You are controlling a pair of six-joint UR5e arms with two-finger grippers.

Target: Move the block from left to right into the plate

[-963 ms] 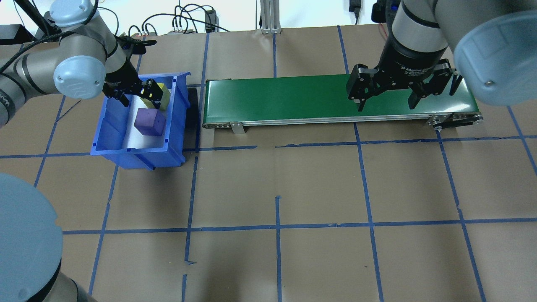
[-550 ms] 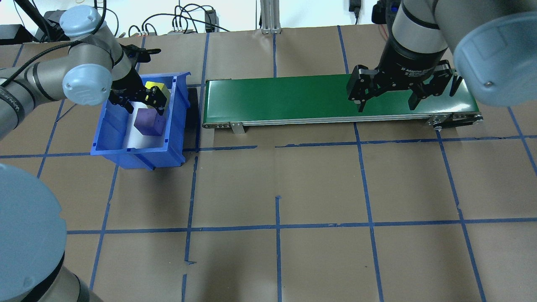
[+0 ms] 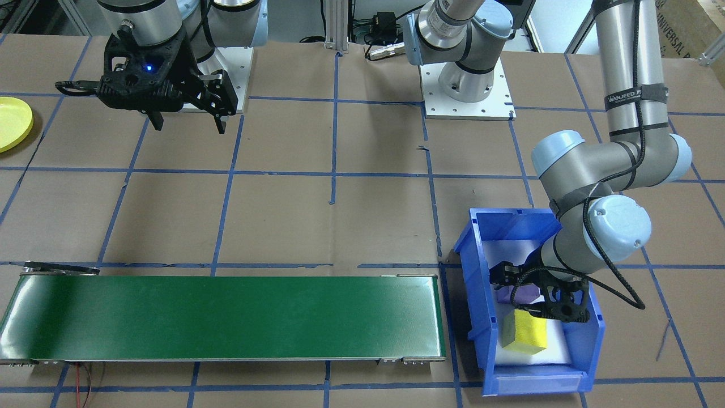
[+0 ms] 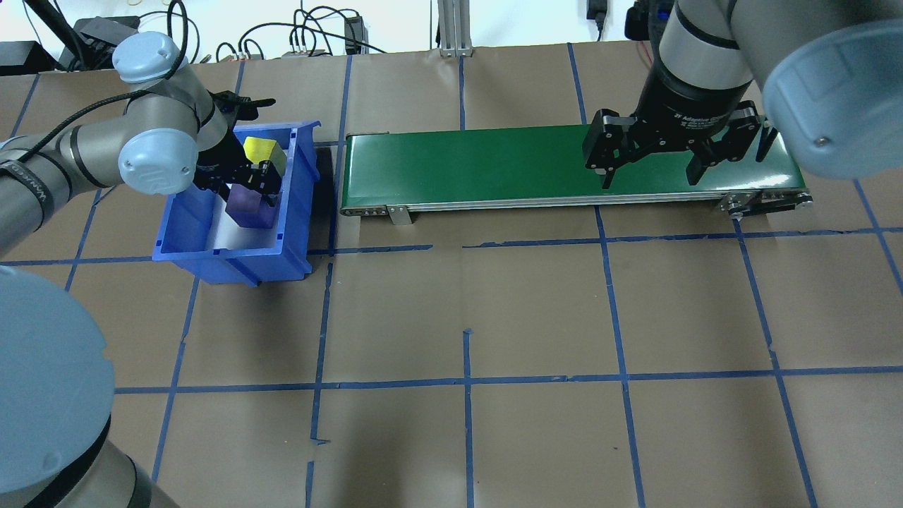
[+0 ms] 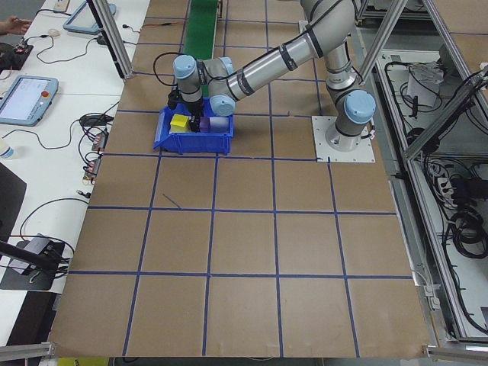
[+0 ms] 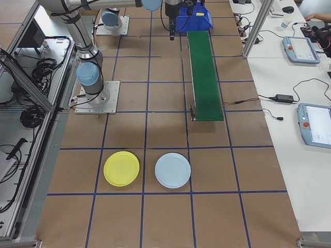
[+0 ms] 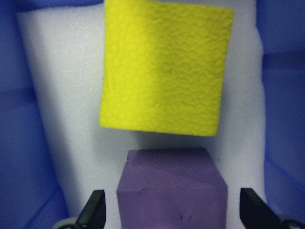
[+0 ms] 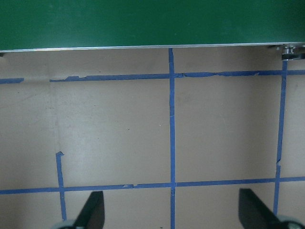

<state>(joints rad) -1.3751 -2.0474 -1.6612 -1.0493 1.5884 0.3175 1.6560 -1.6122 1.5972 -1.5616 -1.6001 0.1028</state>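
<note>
A brown paper-covered surface (image 4: 536,310) gridded with blue tape (image 4: 467,381); a white side bench (image 6: 289,103) carries cabled tablet pendants (image 6: 316,124).

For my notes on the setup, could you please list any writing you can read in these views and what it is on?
"WANJEED": on the black strap around the left arm.
"2F Adaptive": white print on the wrist of the right gripper; the remaining letters are too small to read.
"UNIVERSAL": on the cardboard box, partly cut off.
Nothing else is legible.
</note>
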